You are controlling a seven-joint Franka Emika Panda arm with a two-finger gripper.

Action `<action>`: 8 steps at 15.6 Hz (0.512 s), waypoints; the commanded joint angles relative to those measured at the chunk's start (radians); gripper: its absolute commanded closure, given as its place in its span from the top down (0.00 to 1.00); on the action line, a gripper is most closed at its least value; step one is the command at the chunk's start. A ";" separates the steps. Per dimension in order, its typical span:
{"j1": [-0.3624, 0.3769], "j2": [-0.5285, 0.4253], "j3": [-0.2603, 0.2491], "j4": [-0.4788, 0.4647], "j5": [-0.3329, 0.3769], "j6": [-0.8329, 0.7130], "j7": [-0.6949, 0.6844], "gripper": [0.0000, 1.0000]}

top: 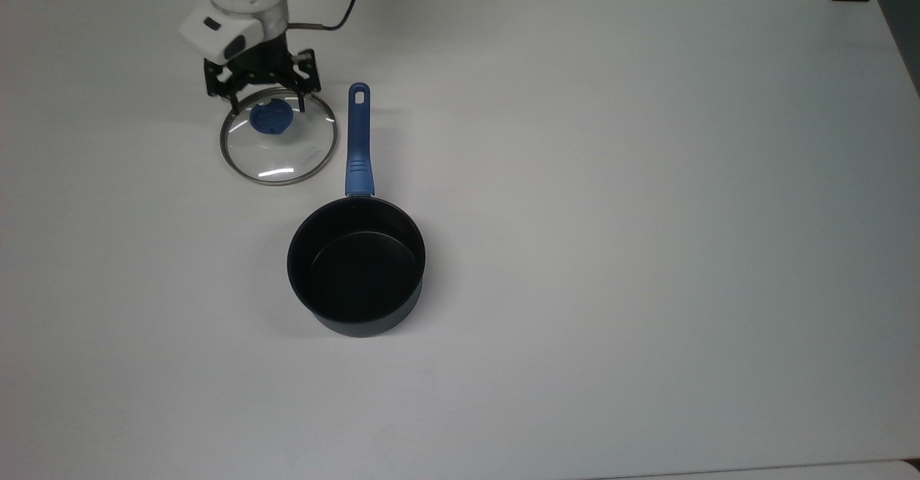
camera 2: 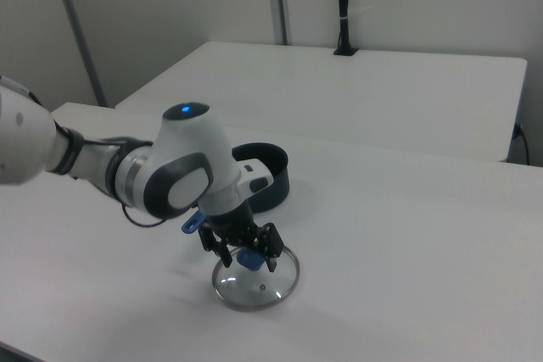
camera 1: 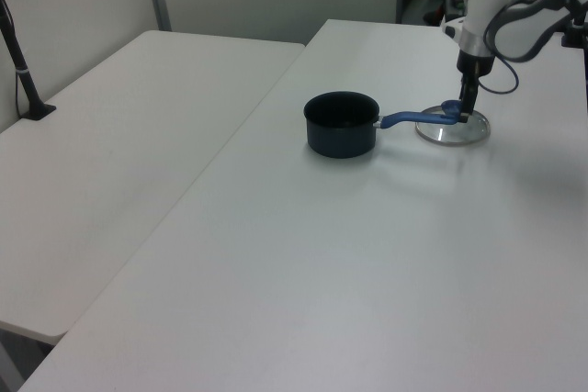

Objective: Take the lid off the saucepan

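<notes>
The lid (top: 279, 137) lies flat on the table (top: 647, 178) just beside the pan (top: 356, 264)'s handle, the gripper (top: 263, 99) spread wide above its knob, so only a straight lift away remains.

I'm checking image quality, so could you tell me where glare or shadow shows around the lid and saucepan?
Top view: a bright glare streak on the lid; a soft shadow to the top view's right of the saucepan. Left view: a faint shadow under its handle.

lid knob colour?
Blue knob on the clear lid; clearest in the top view.
</notes>
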 commanded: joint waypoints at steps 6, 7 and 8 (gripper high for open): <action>0.037 -0.031 -0.002 0.515 0.021 -0.589 0.207 1.00; 0.063 -0.034 -0.002 0.542 0.050 -0.601 0.267 1.00; 0.083 -0.037 -0.002 0.568 0.073 -0.613 0.340 1.00</action>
